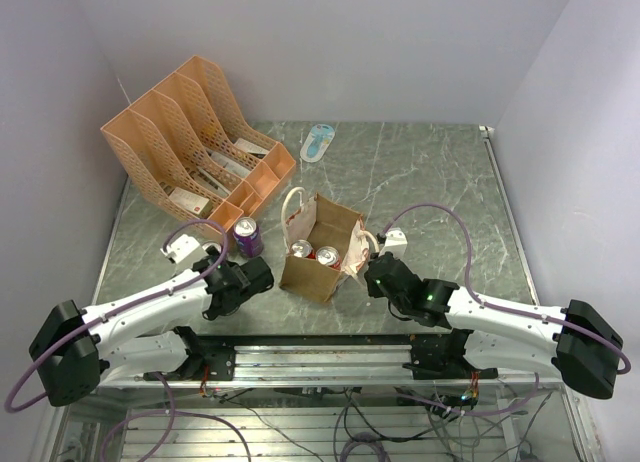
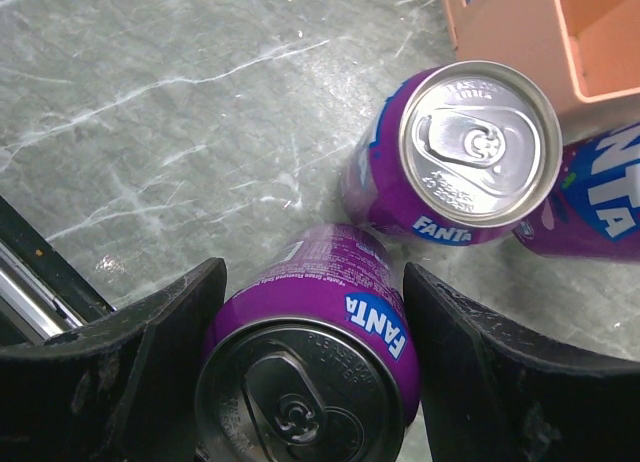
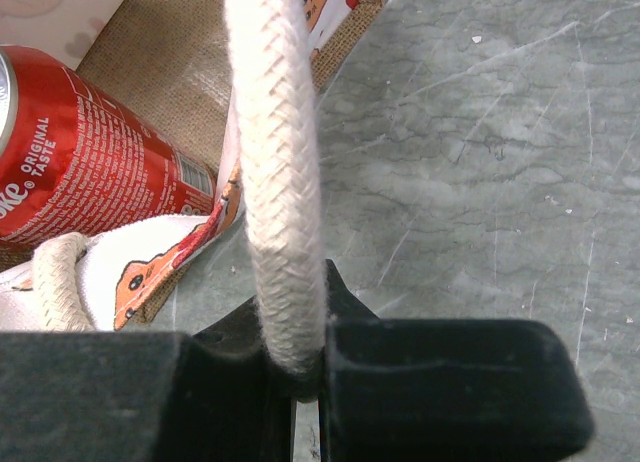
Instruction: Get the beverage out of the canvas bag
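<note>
The tan canvas bag [image 1: 308, 274] stands open at the table's middle with two red cans [image 1: 301, 248] inside. My right gripper [image 1: 374, 273] is at the bag's right side, shut on its cream rope handle [image 3: 275, 182]. A red Coke can [image 3: 90, 172] and the bag's fabric [image 3: 160, 42] show in the right wrist view. My left gripper [image 1: 238, 280] is left of the bag. Its jaws stand on both sides of a purple Fanta can [image 2: 310, 372] and touch it. A second purple Fanta can [image 2: 450, 152] stands upright just beyond it [image 1: 248, 237]. A third [image 2: 600, 202] shows at the right edge.
An orange plastic file rack [image 1: 195, 142] with papers stands at the back left, and its corner [image 2: 520, 32] is close to the purple cans. A white and blue object [image 1: 318, 142] lies at the back. Walls enclose the table on the left, back and right.
</note>
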Controlling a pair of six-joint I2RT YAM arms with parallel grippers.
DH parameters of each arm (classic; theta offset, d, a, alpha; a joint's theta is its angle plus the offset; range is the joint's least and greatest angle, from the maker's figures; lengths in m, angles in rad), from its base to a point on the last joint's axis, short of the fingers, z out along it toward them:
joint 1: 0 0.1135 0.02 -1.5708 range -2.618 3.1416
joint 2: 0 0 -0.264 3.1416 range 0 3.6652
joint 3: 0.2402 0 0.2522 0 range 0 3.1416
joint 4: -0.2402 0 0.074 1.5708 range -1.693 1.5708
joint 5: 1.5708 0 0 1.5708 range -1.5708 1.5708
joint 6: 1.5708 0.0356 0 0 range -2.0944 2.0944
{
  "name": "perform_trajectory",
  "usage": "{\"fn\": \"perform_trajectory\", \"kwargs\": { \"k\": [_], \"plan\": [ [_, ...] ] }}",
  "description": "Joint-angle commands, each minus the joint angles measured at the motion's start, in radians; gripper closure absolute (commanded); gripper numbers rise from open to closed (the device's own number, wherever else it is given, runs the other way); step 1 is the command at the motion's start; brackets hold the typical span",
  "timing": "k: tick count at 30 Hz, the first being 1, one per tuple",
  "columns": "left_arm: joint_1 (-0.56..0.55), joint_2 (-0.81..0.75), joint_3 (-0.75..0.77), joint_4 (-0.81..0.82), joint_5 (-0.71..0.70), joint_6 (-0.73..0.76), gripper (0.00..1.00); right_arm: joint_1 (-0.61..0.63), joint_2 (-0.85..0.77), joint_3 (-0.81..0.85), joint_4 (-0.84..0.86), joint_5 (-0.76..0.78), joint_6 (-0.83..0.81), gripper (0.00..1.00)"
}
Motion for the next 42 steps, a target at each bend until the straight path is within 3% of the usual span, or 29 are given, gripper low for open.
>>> {"fn": "perform_trajectory", "kwargs": {
  "k": [1, 8, 20, 28, 42],
  "plan": [
    [0.003, -0.006, -0.003, -0.05, -0.089, -0.127, 0.89, 0.003, 0.008, 0.009, -0.049, 0.026, -0.01, 0.94],
    [0.003, 0.024, -0.002, -0.042, -0.069, -0.141, 0.78, 0.004, 0.012, 0.01, -0.05, 0.029, -0.007, 0.94],
    [0.003, 0.052, -0.027, 0.014, -0.031, -0.138, 0.74, 0.008, 0.005, 0.008, -0.052, 0.029, -0.007, 0.94],
    [0.003, 0.059, -0.013, 0.02, -0.023, -0.111, 0.03, 0.009, 0.0, 0.006, -0.05, 0.028, -0.008, 0.94],
    [0.002, -0.277, 0.067, 0.01, -0.044, 0.086, 0.0, 0.012, 0.008, 0.009, -0.051, 0.033, -0.007, 0.94]
  ]
}}
